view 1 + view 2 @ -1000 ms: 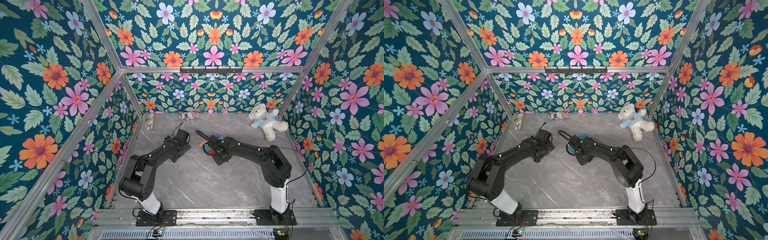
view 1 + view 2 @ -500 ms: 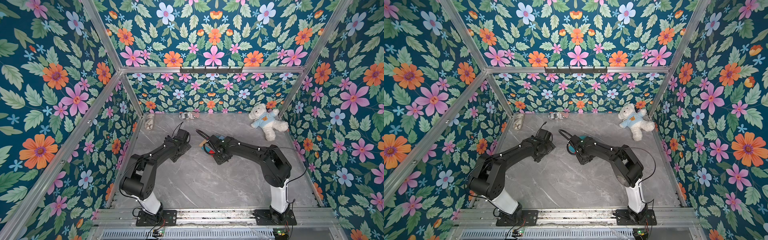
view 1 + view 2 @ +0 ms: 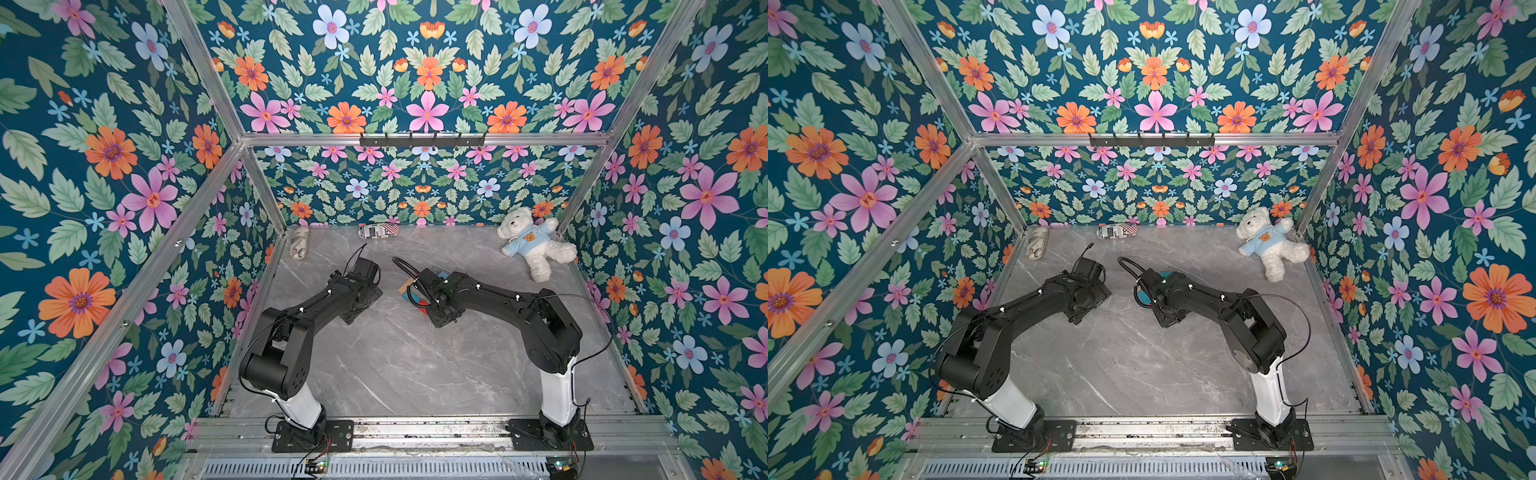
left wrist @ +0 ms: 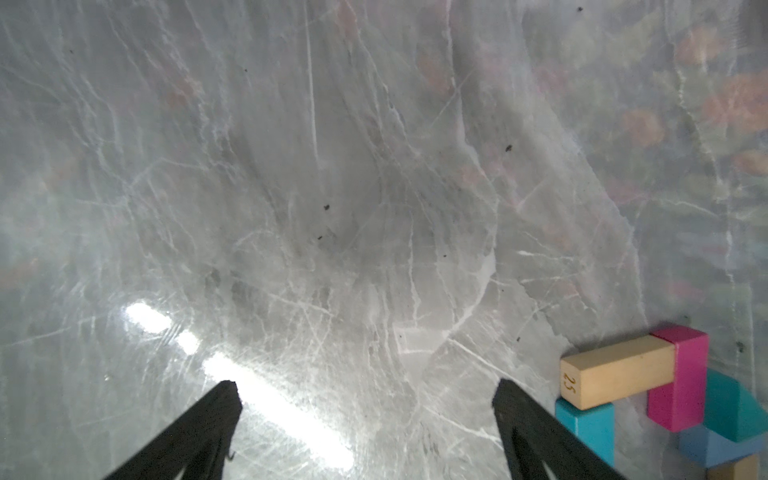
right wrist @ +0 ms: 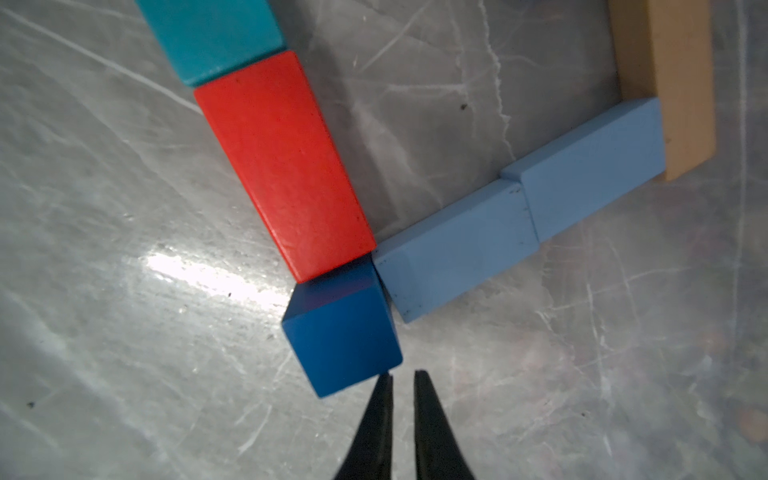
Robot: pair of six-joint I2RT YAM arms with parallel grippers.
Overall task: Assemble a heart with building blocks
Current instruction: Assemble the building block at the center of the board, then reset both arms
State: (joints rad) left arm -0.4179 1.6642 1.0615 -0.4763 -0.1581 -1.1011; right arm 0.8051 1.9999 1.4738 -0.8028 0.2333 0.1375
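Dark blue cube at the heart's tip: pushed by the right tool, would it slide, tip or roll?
The dark blue cube probably slides, not rolls: flat faces on a glossy table. It looks rigid. Pushed, it would likely press the red block touching it.

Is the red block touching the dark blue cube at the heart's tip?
Touching. The right wrist view shows the end of the red block butted against the dark blue cube, with no gap showing between them.
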